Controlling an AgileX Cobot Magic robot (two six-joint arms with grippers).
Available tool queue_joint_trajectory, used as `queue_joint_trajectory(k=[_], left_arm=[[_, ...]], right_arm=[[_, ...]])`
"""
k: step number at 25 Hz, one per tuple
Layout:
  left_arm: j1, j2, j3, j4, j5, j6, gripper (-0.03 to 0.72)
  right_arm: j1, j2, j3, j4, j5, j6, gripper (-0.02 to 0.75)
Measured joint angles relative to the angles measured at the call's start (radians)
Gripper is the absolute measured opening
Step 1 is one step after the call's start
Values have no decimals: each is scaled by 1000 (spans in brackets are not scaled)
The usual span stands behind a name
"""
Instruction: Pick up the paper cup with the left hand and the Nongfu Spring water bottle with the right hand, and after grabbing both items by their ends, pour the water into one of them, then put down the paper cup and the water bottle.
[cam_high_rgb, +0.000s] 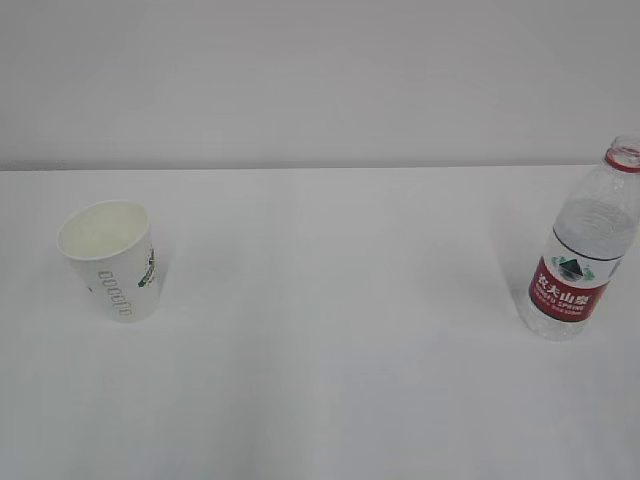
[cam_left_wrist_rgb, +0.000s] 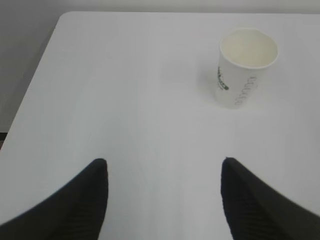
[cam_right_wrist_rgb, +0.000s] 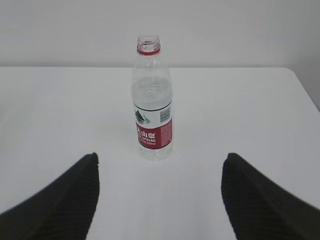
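Note:
The white paper cup (cam_high_rgb: 110, 259) stands upright on the left of the table, its cream inside showing, with nothing visible in it. In the left wrist view the paper cup (cam_left_wrist_rgb: 245, 67) is far ahead and to the right of my left gripper (cam_left_wrist_rgb: 164, 165), which is open with nothing between its black fingers. The Nongfu Spring water bottle (cam_high_rgb: 585, 250) stands upright at the right edge, uncapped, red label facing forward. In the right wrist view the bottle (cam_right_wrist_rgb: 152, 100) stands ahead of my right gripper (cam_right_wrist_rgb: 161, 159), slightly left of centre; that gripper is open and holds nothing. Neither arm shows in the exterior view.
The white table (cam_high_rgb: 330, 330) meets a pale wall behind. Its left edge and rounded far corner (cam_left_wrist_rgb: 60, 20) show in the left wrist view, its right far corner (cam_right_wrist_rgb: 295, 75) in the right wrist view.

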Motion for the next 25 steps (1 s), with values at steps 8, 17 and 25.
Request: queue_joint_trajectory(k=[8, 17, 25], left_arm=[[0, 83, 0, 0, -148, 0, 515], [0, 158, 0, 0, -277, 0, 515], [0, 286, 0, 0, -371, 0, 515]], right_arm=[[0, 53, 0, 0, -76, 0, 572], [0, 125, 0, 0, -161, 0, 571], [0, 210, 0, 1, -278, 0, 570]])
